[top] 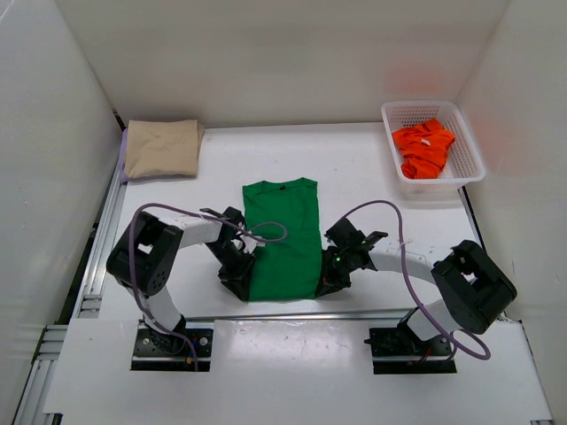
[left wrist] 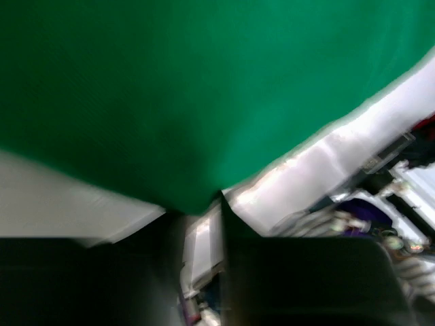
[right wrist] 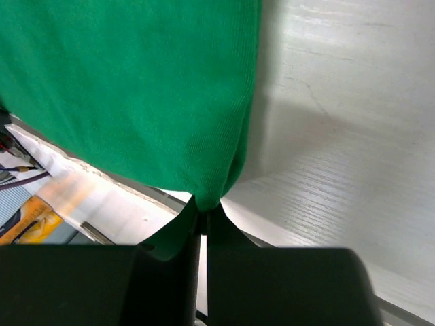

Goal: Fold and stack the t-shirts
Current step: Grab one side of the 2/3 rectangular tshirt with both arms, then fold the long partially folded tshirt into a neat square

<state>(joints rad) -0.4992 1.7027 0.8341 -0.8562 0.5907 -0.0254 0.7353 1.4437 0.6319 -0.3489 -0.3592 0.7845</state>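
The green t-shirt (top: 282,235) lies in a long narrow fold in the middle of the table. My left gripper (top: 241,285) is closing on its near left corner; the cloth (left wrist: 190,102) fills the blurred left wrist view. My right gripper (top: 324,283) is shut on the near right corner, the cloth (right wrist: 136,95) pinched between the fingertips (right wrist: 203,212). The tan beige t-shirt (top: 161,148) lies folded at the back left, with a lavender purple edge (top: 123,152) showing under it. The orange-red t-shirt (top: 423,149) lies crumpled in the white basket.
The white lattice basket (top: 469,150) stands at the back right. White walls enclose the table on three sides. Purple cables loop from both arms over the near part of the table.
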